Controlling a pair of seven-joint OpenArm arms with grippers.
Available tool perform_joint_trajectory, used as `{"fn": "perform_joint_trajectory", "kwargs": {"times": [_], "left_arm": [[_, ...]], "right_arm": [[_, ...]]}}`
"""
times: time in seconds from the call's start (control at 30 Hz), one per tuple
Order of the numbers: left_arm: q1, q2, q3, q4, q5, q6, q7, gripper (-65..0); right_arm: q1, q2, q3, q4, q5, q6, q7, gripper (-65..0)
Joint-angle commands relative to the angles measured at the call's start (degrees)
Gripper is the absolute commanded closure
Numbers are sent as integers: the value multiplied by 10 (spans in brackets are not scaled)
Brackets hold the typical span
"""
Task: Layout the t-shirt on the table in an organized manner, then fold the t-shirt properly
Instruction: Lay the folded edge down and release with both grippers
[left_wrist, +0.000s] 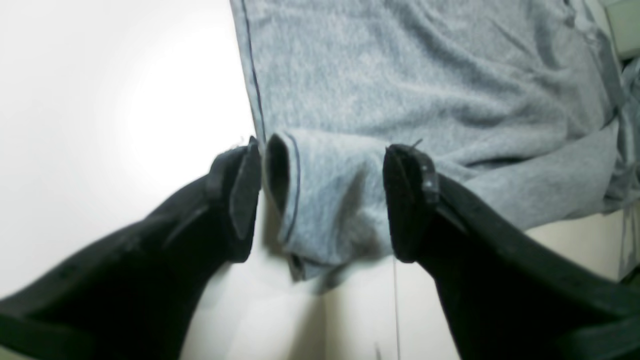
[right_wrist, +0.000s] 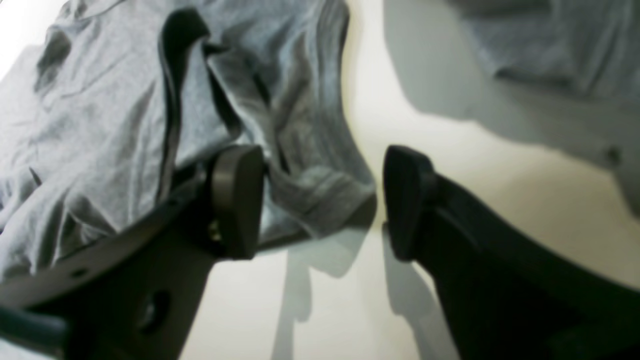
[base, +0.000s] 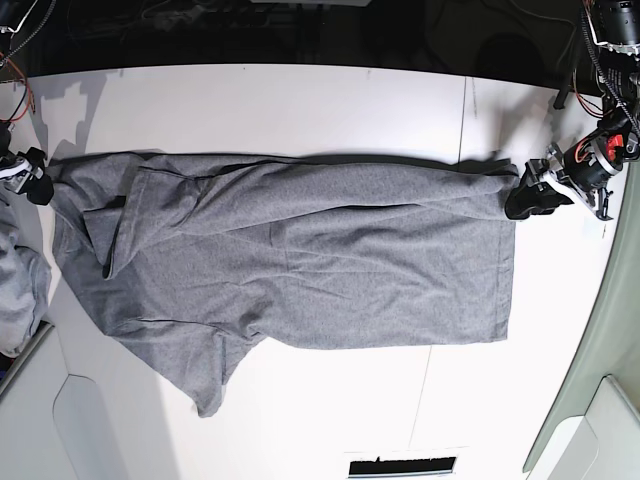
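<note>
Grey t-shirt (base: 300, 260) spread lengthwise across white surface (base: 300, 100), hem end toward left gripper (left_wrist: 322, 200), collar end toward right gripper (right_wrist: 320, 200). One sleeve sticking out from shirt's near edge, other folded onto the body. Left fingers (left_wrist: 245, 195) spread wide, straddling a bunched hem corner, cloth slack between them, no pinch visible. Right fingers (right_wrist: 235, 200) also spread wide, crumpled shirt edge lying between them, nothing clamped. Second grey cloth pile (base: 18, 290) beside shirt's collar end, at surface edge.
</note>
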Motion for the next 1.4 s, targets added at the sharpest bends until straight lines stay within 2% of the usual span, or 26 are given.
{"fn": "perform_joint_trajectory", "kwargs": {"times": [0.0, 0.17, 0.4, 0.43, 0.47, 0.57, 0.6, 0.73, 0.9, 1.0, 1.2, 1.27, 1.37], "left_arm": [[-6, -5, -4, 0, 0, -5, -19, -408], [-8, 3, -3, -28, 30, -4, -40, -408], [-8, 3, 19, -49, 87, -4, -81, -402], [-7, 3, 30, -50, 98, -4, -83, -376], [-7, 3, 42, -50, 110, -4, -83, -316], [-7, 3, 71, -50, 134, -4, -82, -41], [-7, 3, 75, -50, 138, -5, -82, 0], [10, -2, 69, -24, 122, -42, -77, 0], [82, -21, 66, 88, 114, -42, -77, 0], [116, -34, 65, 129, 114, -17, -77, 0], [156, -39, 29, 150, 114, -22, -69, 0], [156, -39, 25, 150, 114, -38, -65, 0], [156, -38, 26, 150, 113, -40, -57, 0]], "right_arm": [[6, 10, 1, -4, 8, 2, 12, -373], [24, 10, -36, -64, -18, 1, 59, -373], [48, 10, -98, -110, -3, 1, 66, -364], [47, 10, -101, -108, -3, 1, 65, -328], [47, 10, -102, -107, -3, 1, 65, -265], [47, 10, -99, -106, -4, 2, 50, -8], [47, 10, -96, -105, -4, 3, 38, 0], [25, 10, -68, -82, 29, 14, -10, 0], [-46, 12, -20, -3, 80, 17, -41, 0], [-84, 13, -8, 42, 89, 17, -51, 0], [-157, 15, -8, 105, 89, 16, -51, 0], [-166, 14, -8, 108, 89, 16, -51, 0], [-171, 13, -8, 108, 89, 16, -51, 0]]}}
